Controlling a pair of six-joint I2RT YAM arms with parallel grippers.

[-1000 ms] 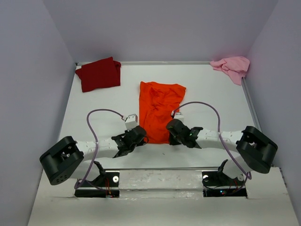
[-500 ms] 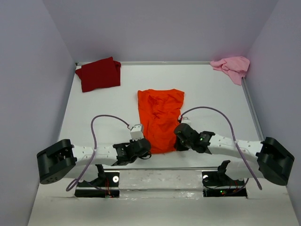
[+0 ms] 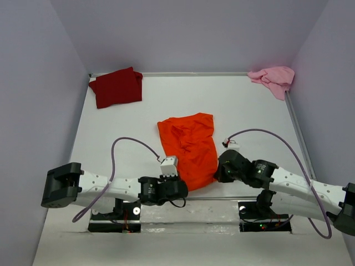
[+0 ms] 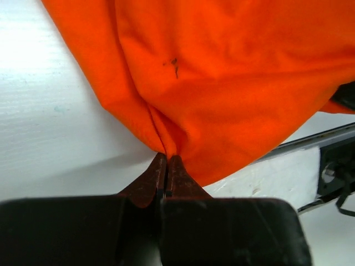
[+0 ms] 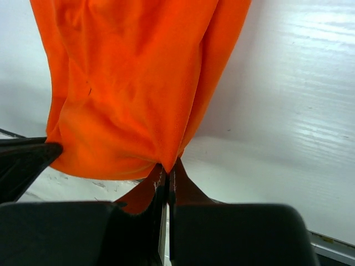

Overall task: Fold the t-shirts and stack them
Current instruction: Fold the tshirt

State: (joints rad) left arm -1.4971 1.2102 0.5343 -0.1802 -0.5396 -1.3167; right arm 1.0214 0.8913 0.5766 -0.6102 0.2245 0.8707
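A: Nearest entries?
B: One pair, left fingers and right fingers, each pinching the orange t-shirt at its near hem, one per corner, likely to spread it for folding.
A: Farther?
B: On the table, dark red t-shirt far left; pink t-shirt far right. Both unheld.

Arms low, elbows outward (wrists angled inward). Left gripper and right gripper clamped shut on orange t-shirt.

orange t-shirt: soft matt cloth, creased | table: white, matt, faint streaky grain
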